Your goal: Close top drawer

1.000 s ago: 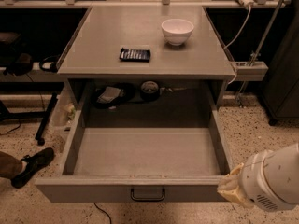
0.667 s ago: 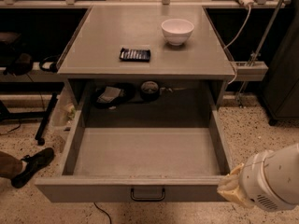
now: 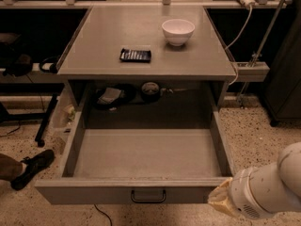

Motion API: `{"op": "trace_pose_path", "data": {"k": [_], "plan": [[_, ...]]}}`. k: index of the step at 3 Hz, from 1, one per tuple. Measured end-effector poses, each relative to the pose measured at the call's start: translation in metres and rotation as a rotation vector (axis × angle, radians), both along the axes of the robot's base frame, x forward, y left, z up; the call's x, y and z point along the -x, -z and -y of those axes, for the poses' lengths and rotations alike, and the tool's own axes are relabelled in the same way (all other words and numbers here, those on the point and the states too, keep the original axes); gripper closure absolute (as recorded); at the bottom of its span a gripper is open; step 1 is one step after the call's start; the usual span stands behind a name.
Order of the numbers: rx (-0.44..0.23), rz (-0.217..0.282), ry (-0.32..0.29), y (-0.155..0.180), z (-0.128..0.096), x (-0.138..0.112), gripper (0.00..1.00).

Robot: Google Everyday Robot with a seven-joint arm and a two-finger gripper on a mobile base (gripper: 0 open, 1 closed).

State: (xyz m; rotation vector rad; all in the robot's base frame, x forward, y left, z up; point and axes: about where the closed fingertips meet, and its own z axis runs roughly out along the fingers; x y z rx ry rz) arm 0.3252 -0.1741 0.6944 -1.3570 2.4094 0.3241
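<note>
The top drawer (image 3: 146, 154) stands wide open, its dark loop handle (image 3: 148, 195) facing the camera. The gripper (image 3: 220, 199) sits just beside the drawer front's right end. A white bowl (image 3: 178, 31) and a dark packet (image 3: 135, 55) rest on the table (image 3: 117, 27)

Arm (image 3: 270, 189): two bulky, rounded segments with a smooth white casing, cylindrical, widening towards the right edge of the view. A slotted vent and a thin seam can be made out on it. Gripper (image 3: 219, 199): a tan, wedge-shaped tip on the white casing, just beside the front right corner of the top drawer (image 3: 94, 191). Contact cannot be determined.
</note>
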Motion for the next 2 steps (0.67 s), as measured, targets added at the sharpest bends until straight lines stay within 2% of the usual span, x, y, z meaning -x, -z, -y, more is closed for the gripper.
{"op": "trace_pose_path", "data": {"k": [1,2], "plan": [[-0.043,0.005,-0.015,0.026,-0.007,-0.010,1.00],[-0.079,0.019,-0.060,0.039,-0.022,-0.025,0.85]]}}
